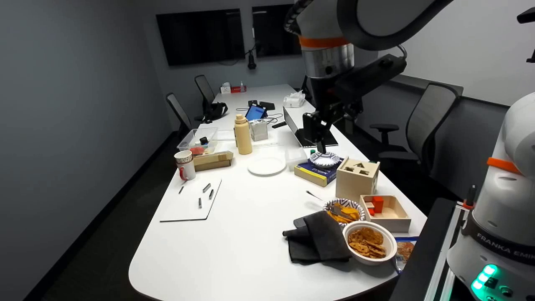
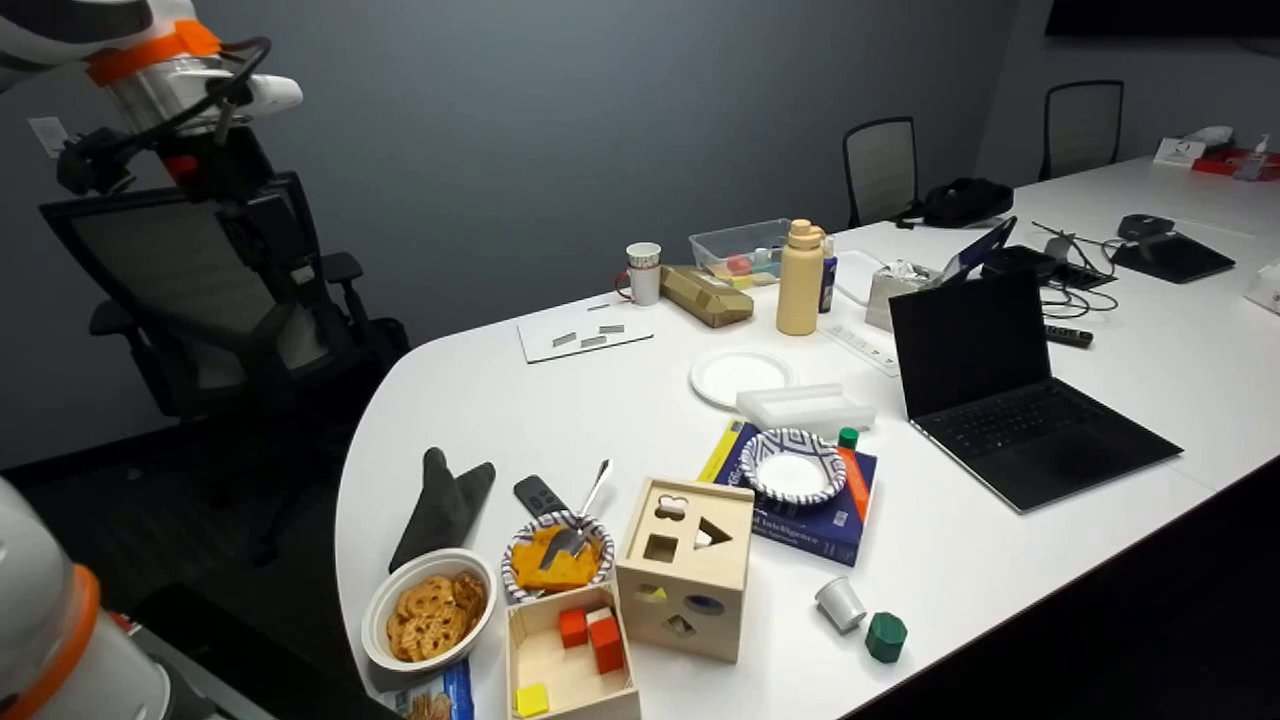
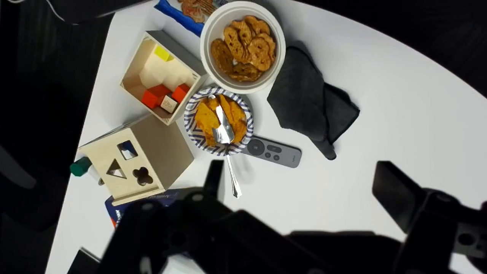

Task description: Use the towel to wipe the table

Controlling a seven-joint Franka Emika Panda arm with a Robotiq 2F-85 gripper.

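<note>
Far left in an exterior view, a white board (image 1: 188,203) lay flat on the table (image 1: 234,234), small grey sticks (image 1: 206,188) on it. Patterned mug (image 1: 186,166), red handle, stood upright at its far end, just beside a brown box (image 1: 213,162); clear bin (image 1: 188,141) behind those. Tan bottle (image 1: 243,136) upright, white plate (image 1: 266,166) lying flat near it. Farther right, a remote (image 1: 299,222) lay flat, near the towel (image 1: 319,240) but apart. The towel was black, bunched on the table toward the rounded end, just beside the white bowl (image 1: 390,239). The gripper (image 3: 297,179) hung above the table, fingers (image 3: 395,194) spread wide, table surface showing between them in the wrist view; towel well apart from them. Blue-and-yellow book (image 1: 313,172) had a patterned plate (image 1: 324,161) on top. Then a patterned bowl (image 1: 345,201) of orange chips (image 3: 206,117), metal utensil (image 3: 225,131) laid across them. Wooden shape box (image 1: 355,184) stood upright, cutouts on top and side. White bowl held brown pretzel crisps (image 3: 260,53). Wooden tray (image 1: 391,225) had red blocks (image 3: 156,96) in it, plus a yellow block (image 3: 163,53). Snack bag (image 1: 405,250) lay rightmost, partly hidden by the white bowl.
</note>
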